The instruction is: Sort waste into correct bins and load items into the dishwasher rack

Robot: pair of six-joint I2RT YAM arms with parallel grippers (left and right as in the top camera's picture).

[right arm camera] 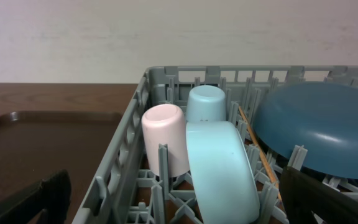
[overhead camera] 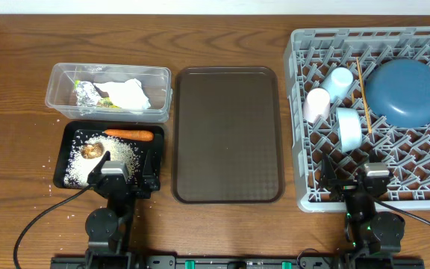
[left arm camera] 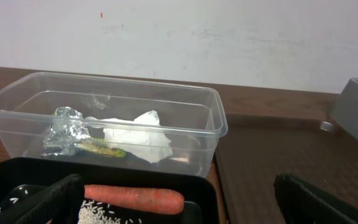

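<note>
Left claw point(left arm camera: 178, 186): jaws spread wide, gripping nothing, well above the black tray point(overhead camera: 154, 158). Its fingers were cut off by the bottom of the wrist view.
Right claw point(right arm camera: 174, 180): wide open and empty, at the 6 o'clock edge of the dishwasher rack point(overhead camera: 295, 112).
Clear tub point(overhead camera: 54, 91): at 10 o'clock on the table point(overhead camera: 21, 45). It held the tissue point(overhead camera: 131, 94), with the foil wrapper point(overhead camera: 86, 93) at its 9 o'clock.
Yellow-green packet point(overhead camera: 104, 102): I saw only a strip of it between foil and tissue.
Black tray contents: carrot point(overhead camera: 128, 135) along the 12 o'clock side, rice point(overhead camera: 118, 155) spread below it, and the brown lump point(overhead camera: 90, 150) on the rice. The lump did not show from the left wrist.
Serving tray point(overhead camera: 228, 134): centre of the table, bare.
Rack load: plate point(overhead camera: 405, 91) at 2 o'clock, blue cup point(overhead camera: 340, 80) and pink cup point(overhead camera: 317, 105) at 10 o'clock, and the bowl point(overhead camera: 349, 127) on edge near the middle.
Chopsticks point(overhead camera: 363, 93): between cups and plate, lower ends to the right of the bowl from the wrist.
Rack edge: cut off at 3 o'clock overhead.
</note>
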